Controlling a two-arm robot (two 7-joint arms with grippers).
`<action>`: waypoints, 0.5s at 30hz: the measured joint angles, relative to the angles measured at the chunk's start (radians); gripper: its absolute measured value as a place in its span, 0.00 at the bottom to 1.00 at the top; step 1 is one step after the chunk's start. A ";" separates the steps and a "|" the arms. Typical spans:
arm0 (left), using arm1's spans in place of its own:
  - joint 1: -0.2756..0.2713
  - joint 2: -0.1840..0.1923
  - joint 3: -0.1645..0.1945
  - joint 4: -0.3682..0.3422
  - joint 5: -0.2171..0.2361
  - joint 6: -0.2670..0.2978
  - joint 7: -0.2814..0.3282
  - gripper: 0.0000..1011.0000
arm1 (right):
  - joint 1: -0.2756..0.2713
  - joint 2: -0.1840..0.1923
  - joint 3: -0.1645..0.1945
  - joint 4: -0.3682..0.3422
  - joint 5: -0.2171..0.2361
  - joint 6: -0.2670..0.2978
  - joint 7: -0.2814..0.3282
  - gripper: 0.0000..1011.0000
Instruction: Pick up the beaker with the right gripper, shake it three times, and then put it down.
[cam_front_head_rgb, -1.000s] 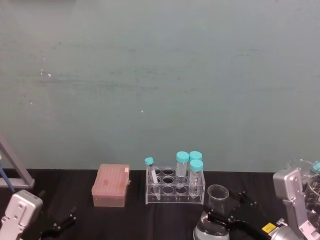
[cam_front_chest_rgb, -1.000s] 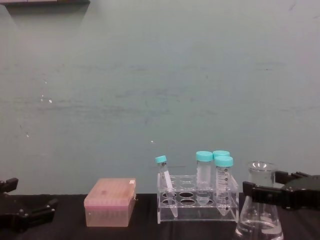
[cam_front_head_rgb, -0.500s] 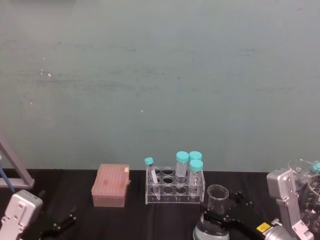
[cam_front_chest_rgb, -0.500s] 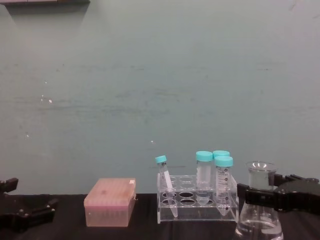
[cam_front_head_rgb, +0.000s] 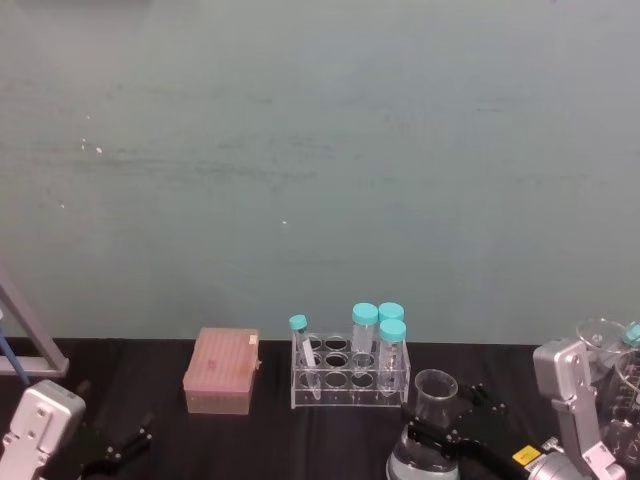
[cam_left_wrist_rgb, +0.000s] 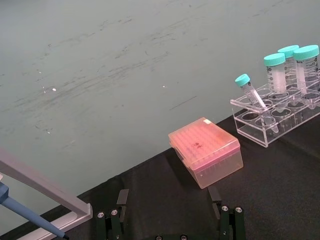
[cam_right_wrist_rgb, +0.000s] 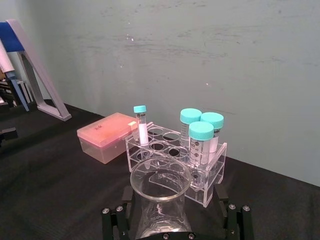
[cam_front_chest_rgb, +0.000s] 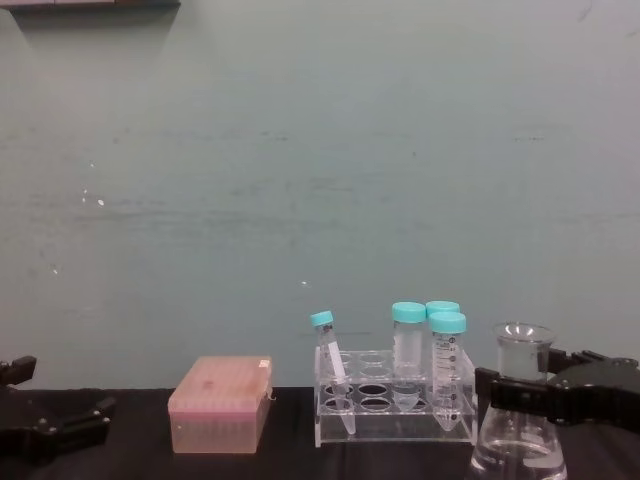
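Nearest to us, the beaker (cam_front_chest_rgb: 521, 412) stood upright on the black table (cam_right_wrist_rgb: 50, 190), at the near right, with the right gripper (cam_right_wrist_rgb: 174, 221) set about its narrow neck. Its jaws were spread to either side of the glass, and we judged they were not yet pinching it. The left gripper (cam_left_wrist_rgb: 170, 227) lay idle at the near left, its fingers apart and empty. We thought slipping the chief risk. Smooth glass held only at the neck could slide or tip if the jaws closed off-centre or the shaking began before the grip was firm. The clear tube rack (cam_front_head_rgb: 350, 375) stood just behind the beaker with its teal-capped tubes (cam_front_chest_rgb: 447, 355), so a forward swing might strike them. Other glassware (cam_front_head_rgb: 603, 335) crowded the right edge, and a wide sideways shake could catch it. The pink box (cam_front_head_rgb: 222, 370) sat left of the rack, well apart from the beaker. Above the beaker we saw free air. The bare table between the two grippers offered room to set it down. Farthest off was the plain teal wall (cam_front_head_rgb: 320, 150).
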 joint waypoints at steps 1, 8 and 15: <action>0.000 0.000 0.000 0.000 0.000 0.000 0.000 0.99 | 0.000 0.000 0.000 0.000 0.000 0.000 0.000 0.99; 0.000 0.000 0.000 0.000 0.000 0.000 0.000 0.99 | 0.000 0.001 -0.001 -0.002 0.002 0.000 0.000 0.85; 0.000 0.000 0.000 0.000 0.000 0.000 0.000 0.99 | 0.000 0.002 -0.001 -0.003 0.003 0.000 0.000 0.63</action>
